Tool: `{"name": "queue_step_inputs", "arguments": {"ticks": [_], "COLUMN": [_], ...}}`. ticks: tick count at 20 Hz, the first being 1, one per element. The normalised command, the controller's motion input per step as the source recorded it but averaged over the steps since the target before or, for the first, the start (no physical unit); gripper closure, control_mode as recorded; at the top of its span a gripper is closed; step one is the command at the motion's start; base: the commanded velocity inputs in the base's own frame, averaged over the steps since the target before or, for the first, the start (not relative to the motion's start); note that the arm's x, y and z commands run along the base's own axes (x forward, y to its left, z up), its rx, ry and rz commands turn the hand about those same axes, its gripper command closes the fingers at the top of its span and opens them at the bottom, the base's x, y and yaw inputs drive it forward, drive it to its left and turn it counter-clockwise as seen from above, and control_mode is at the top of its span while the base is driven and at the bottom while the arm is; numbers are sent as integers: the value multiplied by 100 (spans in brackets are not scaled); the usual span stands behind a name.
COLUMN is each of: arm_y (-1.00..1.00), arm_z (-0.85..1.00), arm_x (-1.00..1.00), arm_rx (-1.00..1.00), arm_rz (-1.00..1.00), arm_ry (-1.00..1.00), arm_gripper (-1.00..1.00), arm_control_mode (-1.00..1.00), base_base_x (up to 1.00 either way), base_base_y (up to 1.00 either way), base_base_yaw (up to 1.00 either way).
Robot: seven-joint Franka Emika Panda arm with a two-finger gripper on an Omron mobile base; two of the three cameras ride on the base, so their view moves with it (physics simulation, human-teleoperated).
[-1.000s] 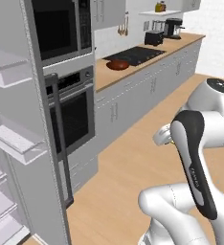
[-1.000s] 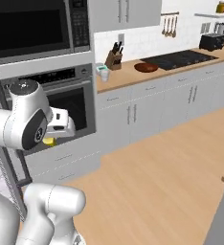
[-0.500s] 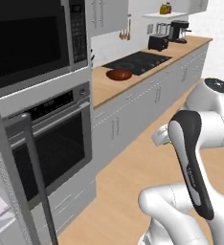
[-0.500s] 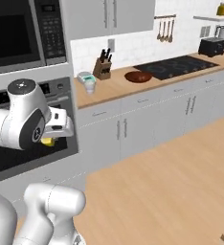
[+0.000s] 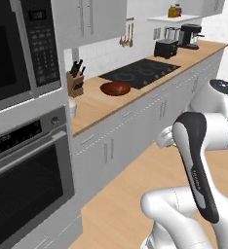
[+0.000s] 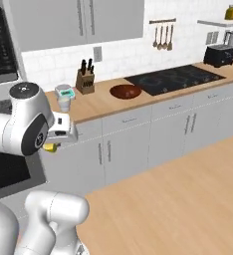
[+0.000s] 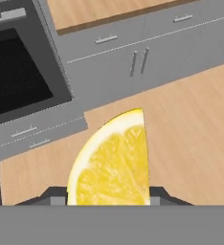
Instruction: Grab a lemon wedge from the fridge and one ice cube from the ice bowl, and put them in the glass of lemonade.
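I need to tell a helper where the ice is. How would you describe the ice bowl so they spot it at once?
Find the wooden counter right of the wall oven. The ice bowl sits on it between the knife block and black cooktop: wide, round, dark reddish-brown.

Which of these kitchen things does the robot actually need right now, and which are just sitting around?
Needed:
lemon wedge, gripped in the gripper
ice bowl
glass of lemonade

Just sitting around:
knife block
kitchen scale
toaster
cooktop
wall oven
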Motion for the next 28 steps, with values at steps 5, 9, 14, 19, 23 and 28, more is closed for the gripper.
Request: {"name": "queue_step_inputs", "arguments": {"ticks": [5,9,14,19,23,28], "arm_y": [0,0,0,0,0,0], "arm_z": [0,0,0,0,0,0], "arm_x": [0,0,0,0,0,0], "arm_rx": [0,0,0,0,0,0], "arm_rz": [0,0,0,0,0,0], "arm_ry": [0,0,0,0,0,0], "arm_gripper": [100,100,100,100,100,100], "arm_control_mode": [100,100,100,100,100,100], "base_base_x": [100,100,80,63,97,72], "base_base_y": [-29,-21,-41,-44,-16,-36], "base_base_yaw": [32,38,36,45,49,35]}}
